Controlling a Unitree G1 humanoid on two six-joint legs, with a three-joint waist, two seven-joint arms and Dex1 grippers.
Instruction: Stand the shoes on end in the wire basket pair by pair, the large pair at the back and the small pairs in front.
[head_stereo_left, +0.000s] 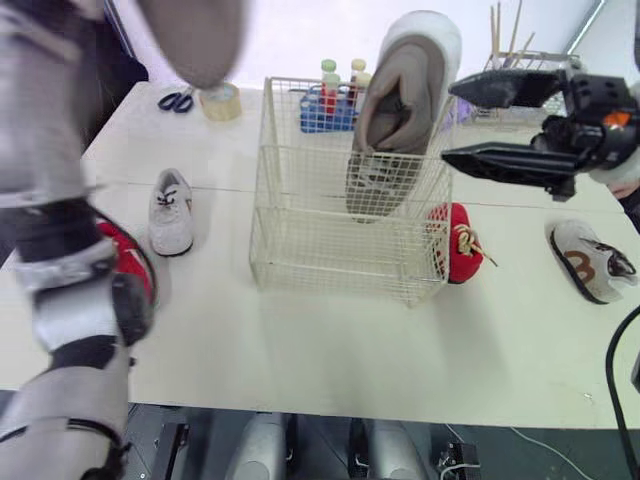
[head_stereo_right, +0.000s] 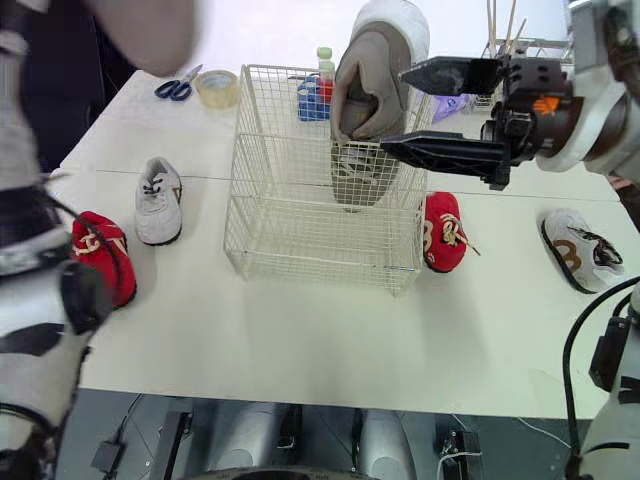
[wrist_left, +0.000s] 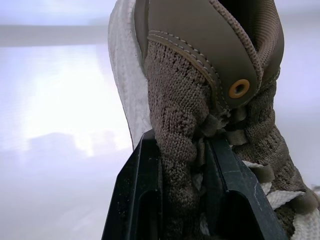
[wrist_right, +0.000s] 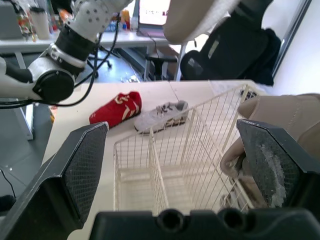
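Left eye view: the step in hand looks like placing the second large shoe (head_stereo_left: 195, 35), held high to the left of and behind the wire basket (head_stereo_left: 340, 265). It would go best carried over the basket's rim and lowered on end into the free left part of the back section. It should be let go only once it leans on the wire or on its mate. That mate, the first large shoe (head_stereo_left: 400, 110), stands on end at the right of the basket's back section, its upper end above the rim. The right pincer (head_stereo_left: 448, 123) hangs released at the basket's back right corner, close beside this shoe, where it could steady it.

Right eye view: on the worktop (head_stereo_right: 300, 330), a grey small shoe (head_stereo_right: 158, 200) and a red shoe (head_stereo_right: 100, 255) lie left of the basket. Another red shoe (head_stereo_right: 443, 232) lies against its right wall and a white-brown shoe (head_stereo_right: 580, 250) well to its right.

Left wrist view: the left pincer (wrist_left: 182, 145) is clenched on the held shoe's knit upper.

Right wrist view: the standing shoe is just beside one spread finger. I cannot tell whether they touch.
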